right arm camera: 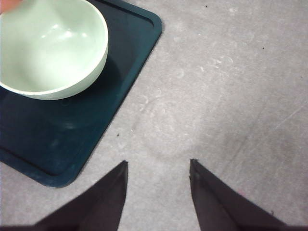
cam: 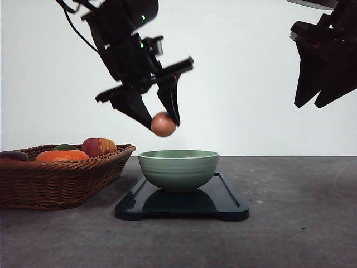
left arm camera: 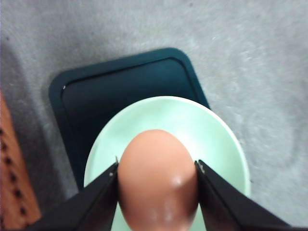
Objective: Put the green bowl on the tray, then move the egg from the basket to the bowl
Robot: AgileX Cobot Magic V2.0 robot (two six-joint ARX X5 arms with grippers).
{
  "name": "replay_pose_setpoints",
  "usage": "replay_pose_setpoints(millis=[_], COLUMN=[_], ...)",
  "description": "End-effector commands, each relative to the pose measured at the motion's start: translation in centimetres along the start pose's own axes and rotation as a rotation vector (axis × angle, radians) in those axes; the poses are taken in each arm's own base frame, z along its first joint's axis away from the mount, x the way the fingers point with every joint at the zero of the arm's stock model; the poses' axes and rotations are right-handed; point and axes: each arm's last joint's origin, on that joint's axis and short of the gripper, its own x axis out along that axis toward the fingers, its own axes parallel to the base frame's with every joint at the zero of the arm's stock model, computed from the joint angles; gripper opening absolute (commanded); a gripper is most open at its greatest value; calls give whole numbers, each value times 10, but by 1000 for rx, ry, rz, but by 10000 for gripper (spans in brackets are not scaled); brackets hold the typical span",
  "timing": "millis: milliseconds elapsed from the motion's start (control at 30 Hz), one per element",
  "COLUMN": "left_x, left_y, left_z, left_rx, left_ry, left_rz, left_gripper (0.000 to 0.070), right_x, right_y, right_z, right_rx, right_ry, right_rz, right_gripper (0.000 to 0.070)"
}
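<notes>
The left fingers (cam: pixel 163 120) clench an egg (cam: pixel 163 124) just above the bowl (cam: pixel 178 169) on the tray (cam: pixel 231 202), while the right fingers (right arm camera: pixel 159 166) hang spread, holding nothing.

Both arms are black throughout. The left gripper (cam: pixel 165 120) has two long, tapering, wedge-shaped fingers (left arm camera: pixel 94 204) with a matt black finish. Its wrist housing is blocky, carries small green indicator lights, and has a black cable looping from its upper side. The right gripper (right arm camera: pixel 159 168) has matching pointed black fingers (right arm camera: pixel 103 199).
</notes>
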Motion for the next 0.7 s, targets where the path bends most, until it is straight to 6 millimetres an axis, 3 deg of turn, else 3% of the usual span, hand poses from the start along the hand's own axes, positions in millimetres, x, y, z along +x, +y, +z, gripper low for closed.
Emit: replay_pose_setpoints(millis=[0, 300, 667], left_x=[9, 39, 62], left_y=[-5, -5, -17], left_z=[3, -9, -20], left_rx=[12, 22, 73], left_ry=[2, 69, 108], left_rz=[-9, 0, -13], left_gripper=[269, 269, 269], right_x=[2, 2, 2], right_y=[1, 1, 1], right_z=[2, 2, 2], right_rx=[-1, -7, -9], right_ry=[-4, -5, -6], right_rz=[4, 3, 3], right_gripper=[252, 252, 252])
